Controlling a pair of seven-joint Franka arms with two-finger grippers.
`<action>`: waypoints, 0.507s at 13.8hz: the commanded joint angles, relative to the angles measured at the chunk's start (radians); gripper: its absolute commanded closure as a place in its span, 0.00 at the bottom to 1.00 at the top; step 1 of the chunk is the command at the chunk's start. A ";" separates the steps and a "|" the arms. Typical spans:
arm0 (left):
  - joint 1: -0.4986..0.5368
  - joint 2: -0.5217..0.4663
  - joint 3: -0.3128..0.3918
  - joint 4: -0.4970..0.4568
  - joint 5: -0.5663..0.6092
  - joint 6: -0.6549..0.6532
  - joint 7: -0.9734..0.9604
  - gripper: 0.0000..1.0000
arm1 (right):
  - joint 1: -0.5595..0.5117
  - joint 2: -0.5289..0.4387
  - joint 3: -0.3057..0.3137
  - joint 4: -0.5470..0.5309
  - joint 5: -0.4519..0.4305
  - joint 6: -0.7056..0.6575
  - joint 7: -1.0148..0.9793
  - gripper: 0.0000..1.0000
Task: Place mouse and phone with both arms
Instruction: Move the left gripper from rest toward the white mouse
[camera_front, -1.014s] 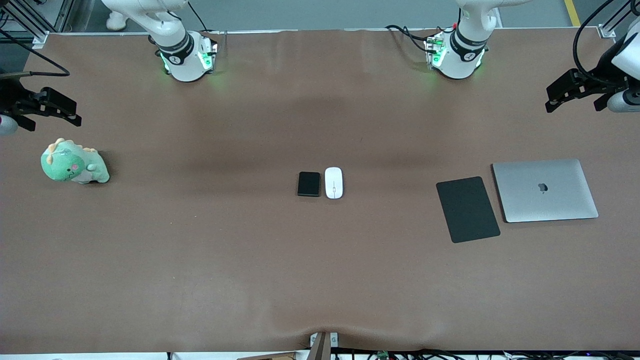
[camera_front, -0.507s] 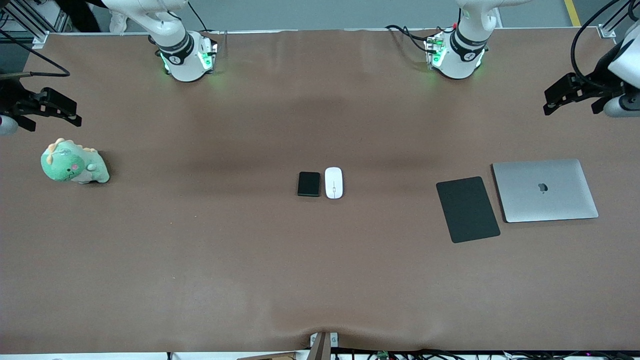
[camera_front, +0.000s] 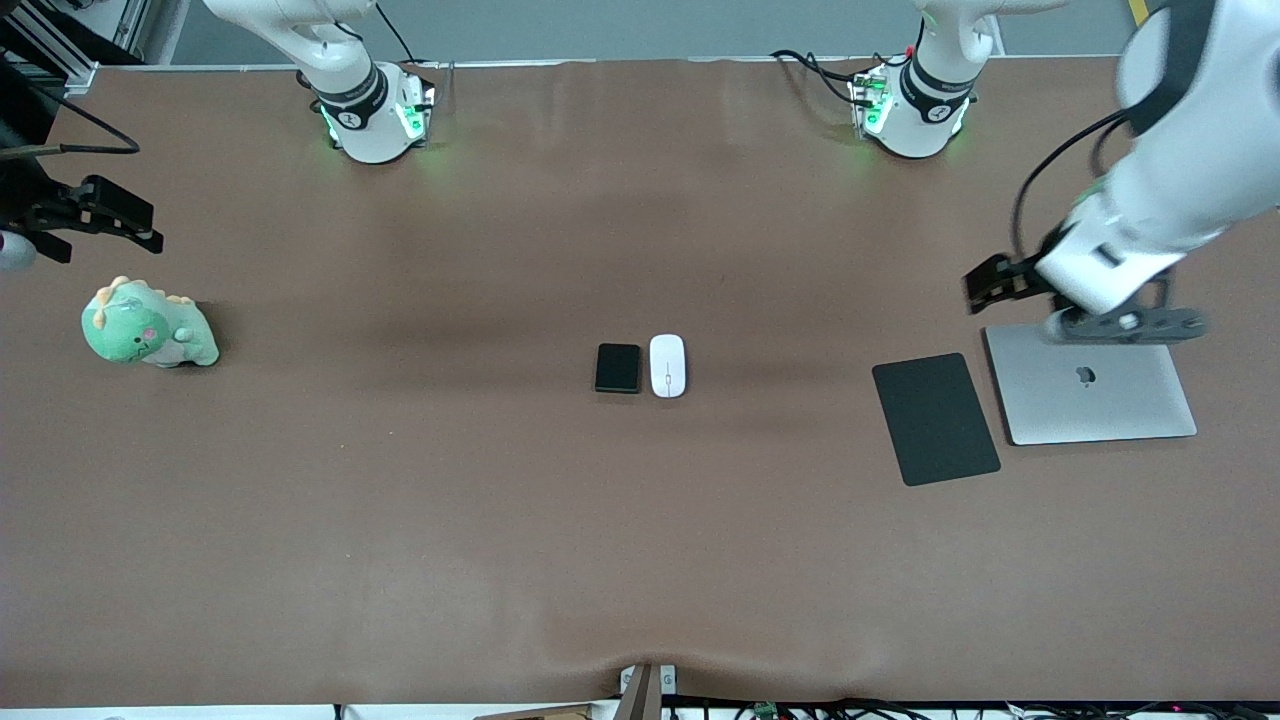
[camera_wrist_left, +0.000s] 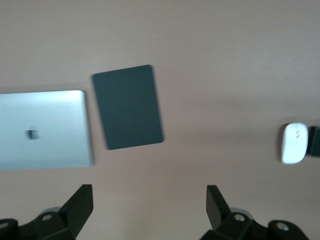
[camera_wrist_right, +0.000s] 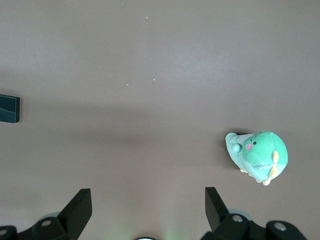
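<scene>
Swinging in from the table's edge over the last second, the left gripper now hangs over the bare brown table just by the closed silver laptop and flat black mouse pad, fingers spread wide and empty. Likely the opening reach for a pickup. Well apart from it, mid-table: glossy white oval mouse, touching or nearly touching the small black slab phone. Waiting unmoved above the green plush dinosaur: the right gripper, likewise open.

Robotics lab: table-mounted arms
</scene>
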 joint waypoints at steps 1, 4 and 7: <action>-0.080 0.040 -0.026 -0.069 -0.007 0.120 -0.164 0.00 | -0.017 0.005 0.011 0.013 -0.006 -0.012 -0.017 0.00; -0.186 0.149 -0.026 -0.073 -0.002 0.248 -0.281 0.00 | -0.019 0.005 0.011 0.013 -0.006 -0.012 -0.017 0.00; -0.276 0.277 -0.026 -0.059 0.054 0.386 -0.436 0.00 | -0.019 0.005 0.011 0.013 -0.006 -0.012 -0.019 0.00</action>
